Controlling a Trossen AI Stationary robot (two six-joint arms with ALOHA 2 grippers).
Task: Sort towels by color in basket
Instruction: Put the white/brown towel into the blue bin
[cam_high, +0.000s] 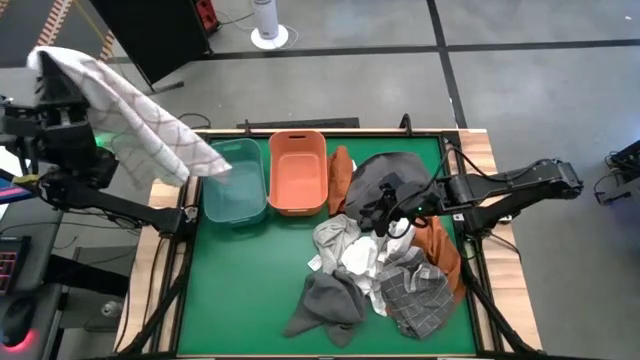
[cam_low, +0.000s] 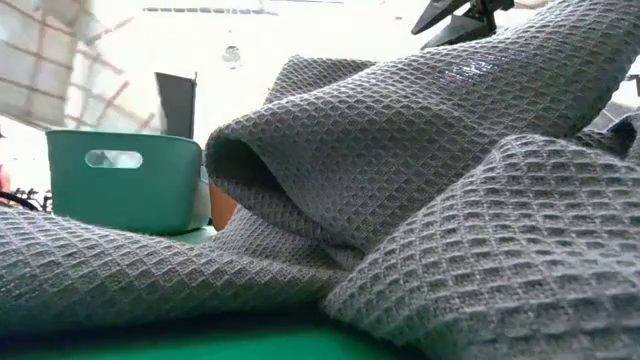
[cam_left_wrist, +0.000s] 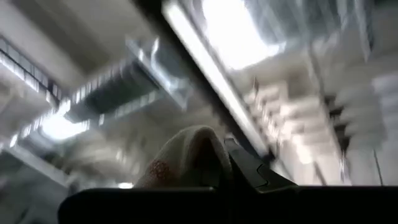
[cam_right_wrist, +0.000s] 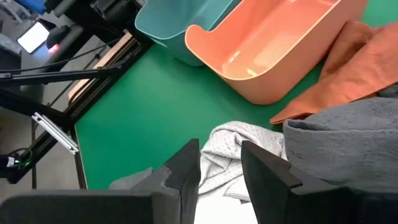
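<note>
White checked towel (cam_high: 130, 105) hangs from left end effector (cam_high: 45, 65).

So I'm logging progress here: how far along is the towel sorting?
Barely started. Both the teal basket and the orange basket look empty. The left gripper holds a white checked towel raised high, its end hanging over the teal basket. The right gripper is open over the pile, holding nothing. The rest of the towels remain unsorted on the table.
</note>
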